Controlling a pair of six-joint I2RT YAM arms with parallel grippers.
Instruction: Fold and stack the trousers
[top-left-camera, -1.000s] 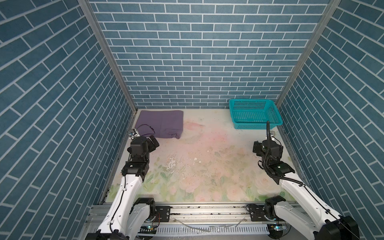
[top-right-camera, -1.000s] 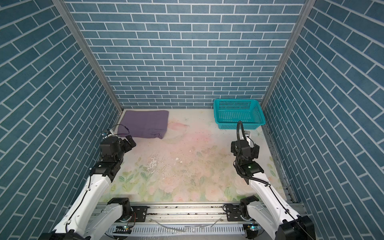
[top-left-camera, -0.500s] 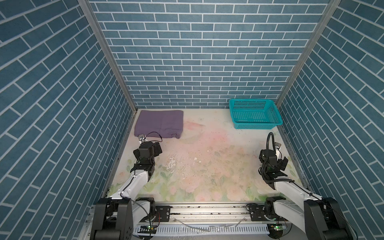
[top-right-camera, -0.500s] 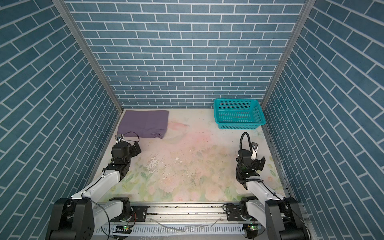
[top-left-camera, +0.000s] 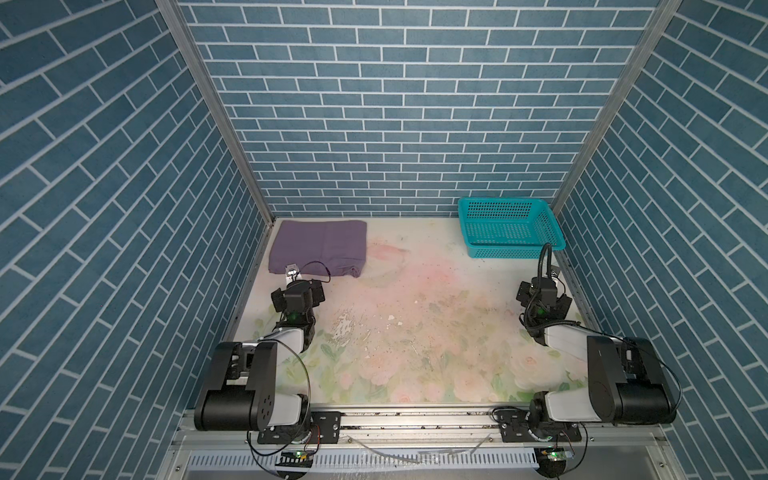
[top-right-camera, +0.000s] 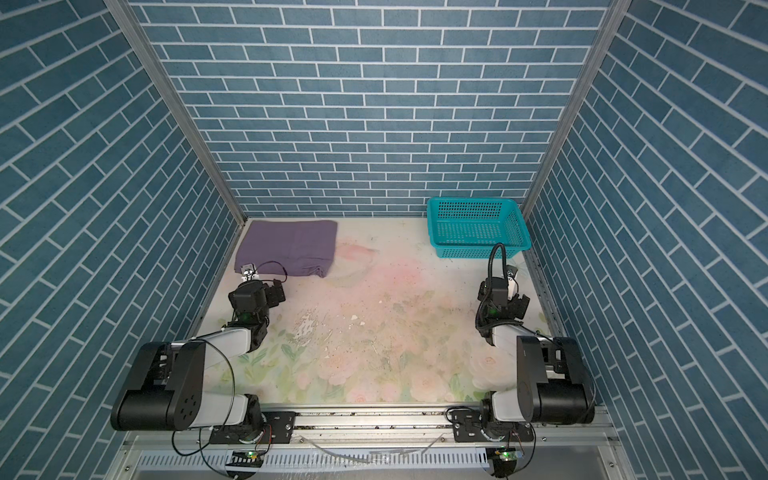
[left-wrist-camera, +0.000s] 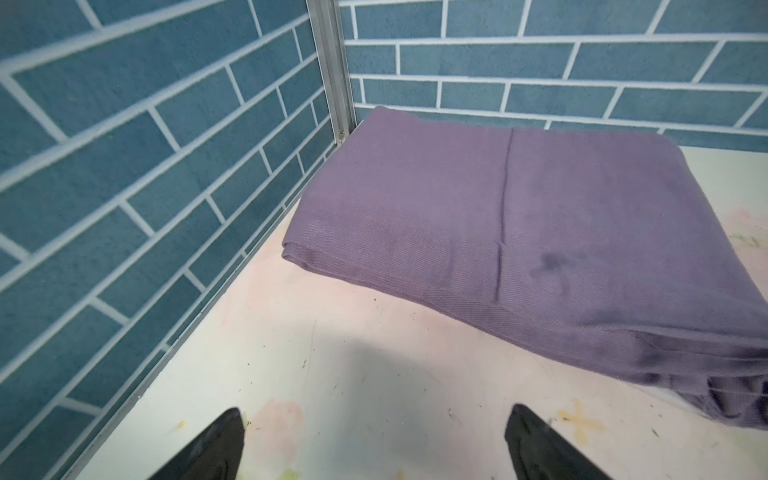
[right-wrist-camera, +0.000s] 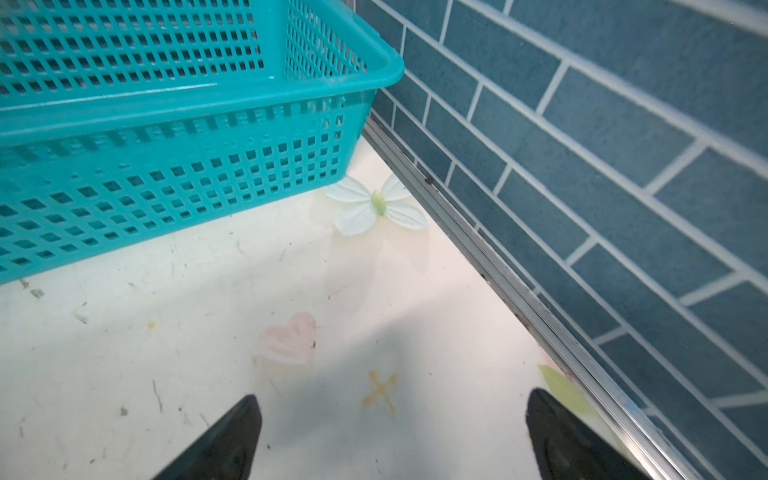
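left gripper (left-wrist-camera: 376, 415) and right gripper (right-wrist-camera: 395, 397) stand wide open, holding nothing; the folded trousers (top-left-camera: 318, 247) lie in the far left corner, the teal basket (top-left-camera: 511, 250) far right.

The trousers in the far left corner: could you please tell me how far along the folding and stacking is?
Done: the trousers lie folded in a neat rectangle in the far left corner. In hand: nothing; the jaws of the left arm and right arm stand open and empty. Left: seemingly nothing; no other garment shows, and the teal basket looks empty.
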